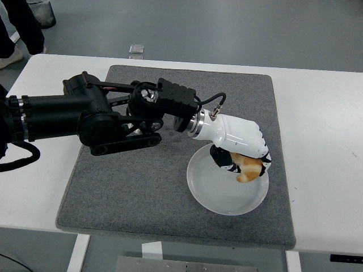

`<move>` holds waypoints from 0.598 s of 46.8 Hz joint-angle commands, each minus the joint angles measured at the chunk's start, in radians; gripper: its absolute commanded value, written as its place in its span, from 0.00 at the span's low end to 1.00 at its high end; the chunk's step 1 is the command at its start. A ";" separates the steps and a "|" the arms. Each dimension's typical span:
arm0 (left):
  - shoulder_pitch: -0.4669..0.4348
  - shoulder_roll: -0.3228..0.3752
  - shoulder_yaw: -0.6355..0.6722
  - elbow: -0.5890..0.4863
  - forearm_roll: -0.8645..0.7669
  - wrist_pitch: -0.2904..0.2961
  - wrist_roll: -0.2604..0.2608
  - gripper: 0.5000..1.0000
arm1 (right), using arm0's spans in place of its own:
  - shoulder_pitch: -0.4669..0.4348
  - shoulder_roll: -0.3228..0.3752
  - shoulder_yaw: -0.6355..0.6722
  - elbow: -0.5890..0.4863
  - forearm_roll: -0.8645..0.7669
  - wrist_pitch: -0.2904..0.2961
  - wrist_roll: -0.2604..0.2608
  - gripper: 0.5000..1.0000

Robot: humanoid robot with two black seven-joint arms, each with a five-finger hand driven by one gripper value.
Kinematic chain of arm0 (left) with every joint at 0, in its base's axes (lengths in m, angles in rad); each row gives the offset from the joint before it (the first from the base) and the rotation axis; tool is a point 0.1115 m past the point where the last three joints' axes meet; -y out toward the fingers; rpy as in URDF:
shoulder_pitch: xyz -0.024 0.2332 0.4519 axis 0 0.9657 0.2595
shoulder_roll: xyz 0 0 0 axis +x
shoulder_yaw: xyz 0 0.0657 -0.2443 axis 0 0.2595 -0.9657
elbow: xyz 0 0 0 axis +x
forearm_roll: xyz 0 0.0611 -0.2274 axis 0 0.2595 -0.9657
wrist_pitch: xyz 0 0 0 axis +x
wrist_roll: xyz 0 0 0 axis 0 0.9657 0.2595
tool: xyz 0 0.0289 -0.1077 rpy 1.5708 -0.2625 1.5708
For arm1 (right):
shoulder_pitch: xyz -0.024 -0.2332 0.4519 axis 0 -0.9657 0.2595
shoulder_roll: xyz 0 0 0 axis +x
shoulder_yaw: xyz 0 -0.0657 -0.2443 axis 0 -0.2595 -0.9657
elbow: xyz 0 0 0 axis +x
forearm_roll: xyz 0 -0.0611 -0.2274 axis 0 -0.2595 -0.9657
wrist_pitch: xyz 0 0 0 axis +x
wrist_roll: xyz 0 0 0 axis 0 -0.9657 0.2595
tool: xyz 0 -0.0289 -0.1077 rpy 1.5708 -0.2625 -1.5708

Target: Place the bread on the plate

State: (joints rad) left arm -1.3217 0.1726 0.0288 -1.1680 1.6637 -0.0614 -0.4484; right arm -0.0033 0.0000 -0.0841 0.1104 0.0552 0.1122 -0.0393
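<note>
The bread (248, 169) is a golden-brown piece held in my left hand (241, 148), which is white with black fingertips. The hand is curled around the bread and sits low over the right part of the white round plate (218, 192). The bread's lower end is at or just above the plate's surface; I cannot tell if it touches. The plate lies on the grey mat (142, 187), near its front right. My black left arm (96, 116) reaches in from the left across the mat. My right arm is out of view.
The grey mat covers the middle of the white table (323, 147). A small clear object (136, 49) lies on the floor beyond the far edge. A person's dark legs and shoe (14, 34) show at the top left.
</note>
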 commanded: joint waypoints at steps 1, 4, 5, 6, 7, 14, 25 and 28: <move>0.013 -0.010 0.014 0.011 0.016 0.000 0.001 0.00 | 0.000 0.000 0.000 0.000 0.000 0.000 -0.001 0.90; 0.022 -0.012 0.020 0.014 0.033 0.002 0.001 0.00 | 0.000 0.000 0.000 0.000 0.000 0.000 -0.001 0.90; 0.027 -0.012 0.022 0.014 0.036 0.002 0.001 0.00 | 0.000 0.000 0.000 0.000 0.000 0.000 -0.001 0.90; 0.030 -0.012 0.022 0.014 0.039 0.002 0.001 0.00 | 0.000 0.000 0.001 0.000 0.000 0.000 0.001 0.90; 0.033 -0.012 0.022 0.014 0.041 0.002 0.001 0.00 | 0.000 0.000 0.000 0.000 0.000 0.000 0.001 0.90; 0.053 -0.024 0.023 0.016 0.060 0.000 0.002 0.00 | 0.000 0.000 0.000 0.000 0.000 0.000 0.001 0.90; 0.062 -0.025 0.068 0.024 0.060 0.000 0.005 0.00 | 0.000 0.000 0.001 0.000 0.000 0.000 0.001 0.90; 0.068 -0.025 0.068 0.027 0.060 0.000 0.005 0.00 | 0.000 0.000 0.000 0.000 0.000 0.000 -0.001 0.90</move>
State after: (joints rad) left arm -1.2588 0.1472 0.0955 -1.1429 1.7242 -0.0614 -0.4434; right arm -0.0031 0.0000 -0.0841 0.1105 0.0552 0.1121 -0.0388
